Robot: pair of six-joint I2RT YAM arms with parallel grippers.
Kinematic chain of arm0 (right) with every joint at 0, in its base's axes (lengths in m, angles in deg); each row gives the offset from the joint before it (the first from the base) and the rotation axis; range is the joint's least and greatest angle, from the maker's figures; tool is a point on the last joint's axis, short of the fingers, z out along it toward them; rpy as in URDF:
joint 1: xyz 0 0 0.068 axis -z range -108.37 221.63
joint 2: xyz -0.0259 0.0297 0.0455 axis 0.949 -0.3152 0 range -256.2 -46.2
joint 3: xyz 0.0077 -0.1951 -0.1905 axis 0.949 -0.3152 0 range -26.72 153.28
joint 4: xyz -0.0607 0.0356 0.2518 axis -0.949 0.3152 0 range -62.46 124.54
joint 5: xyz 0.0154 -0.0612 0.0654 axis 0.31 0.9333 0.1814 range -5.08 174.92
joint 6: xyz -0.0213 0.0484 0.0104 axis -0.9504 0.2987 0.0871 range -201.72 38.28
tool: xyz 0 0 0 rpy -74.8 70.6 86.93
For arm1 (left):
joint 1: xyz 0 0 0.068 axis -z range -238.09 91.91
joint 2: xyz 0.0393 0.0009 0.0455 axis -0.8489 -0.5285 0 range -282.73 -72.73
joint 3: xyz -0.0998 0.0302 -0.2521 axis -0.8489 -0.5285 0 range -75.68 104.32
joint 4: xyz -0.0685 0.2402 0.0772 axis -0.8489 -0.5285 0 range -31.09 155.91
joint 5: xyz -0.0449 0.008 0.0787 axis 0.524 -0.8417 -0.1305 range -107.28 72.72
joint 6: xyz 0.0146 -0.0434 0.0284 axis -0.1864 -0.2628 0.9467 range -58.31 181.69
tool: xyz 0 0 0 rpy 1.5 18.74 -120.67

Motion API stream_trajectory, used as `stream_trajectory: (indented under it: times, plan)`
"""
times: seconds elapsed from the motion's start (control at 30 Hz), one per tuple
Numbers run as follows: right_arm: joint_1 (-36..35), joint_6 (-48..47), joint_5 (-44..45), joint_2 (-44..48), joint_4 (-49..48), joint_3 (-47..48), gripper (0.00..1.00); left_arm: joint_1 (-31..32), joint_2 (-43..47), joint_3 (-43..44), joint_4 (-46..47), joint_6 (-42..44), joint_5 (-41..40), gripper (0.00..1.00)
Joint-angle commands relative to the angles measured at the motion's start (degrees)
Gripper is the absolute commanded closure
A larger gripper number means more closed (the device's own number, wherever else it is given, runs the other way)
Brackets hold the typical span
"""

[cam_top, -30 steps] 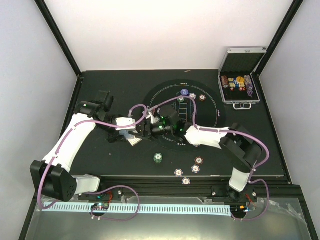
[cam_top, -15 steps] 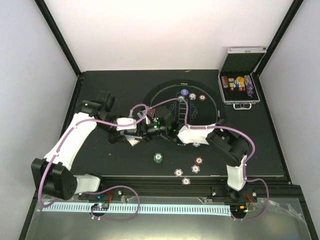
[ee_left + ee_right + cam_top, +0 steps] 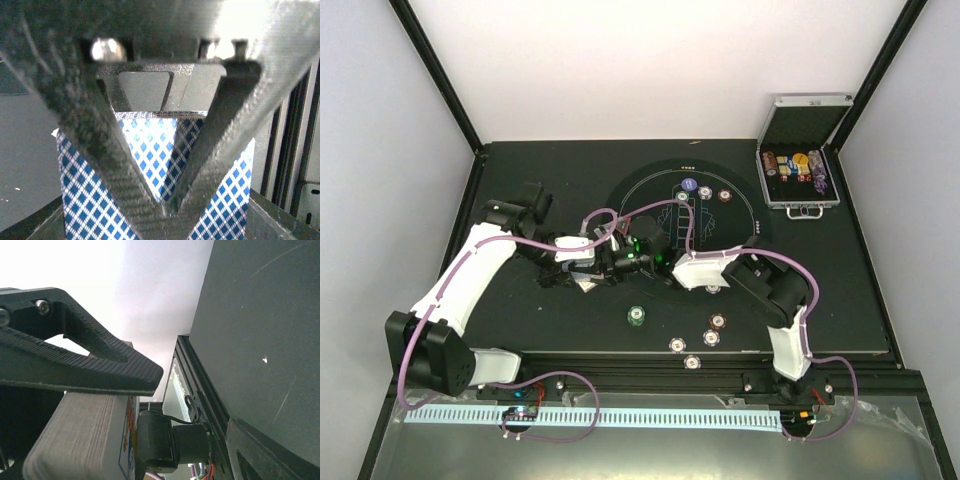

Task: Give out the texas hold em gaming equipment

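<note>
**A:** While clamped between the closed fingers of the left gripper (image 3: 165,209), sat just beside the left rim of the round black printed mat (image 3: 735,215), toward the middle of the black tabletop (image 3: 520,180): thick deck of blue-and-white diamond-backed playing cards (image 3: 150,145). Noticed the other arm?

**B:** Noticed. Pointed in from the right, nose to nose with the left one: right gripper (image 3: 610,265), spread wide, one black ridged finger (image 3: 85,365) laid along the top of the deck's grey stacked edge. Could not make out the second finger. Gripped nothing visible.

**A:** And the chips?

**B:** Lay flat, apart from both grippers. Nearest the deck, toward the front: small round green poker chip (image 3: 636,315). Further right, near the front edge, in a loose cluster: four red-brown-and-white poker chips (image 3: 718,321). At the mat's far side, in a short row: purple-and-white poker chip (image 3: 689,186), then two more chips (image 3: 724,195) to its right.

**A:** Anything past the mat?

**B:** Stood open at the far right corner, well apart from everything else: silver metal case (image 3: 807,120), lid up, with coloured rolls of chips (image 3: 795,163) packed inside.
</note>
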Motion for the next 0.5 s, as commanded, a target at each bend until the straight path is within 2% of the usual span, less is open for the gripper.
stream_trajectory:
  times: [0.0,0.33,0.47]
  plan:
    - [2.0,0.4,-0.4,0.6,-1.9,-5.3,0.30,0.3,0.4,1.9,-1.2,-0.6,0.2,0.99]
    - [4.2,-7.3,0.4,5.9,9.2,-5.8,0.43,0.3,0.7,1.6,-0.8,-0.9,0.2,0.98]
    - [4.2,-8.8,1.1,8.0,12.1,-5.2,0.53,0.3,0.7,0.9,0.1,-1.3,-0.2,0.98]
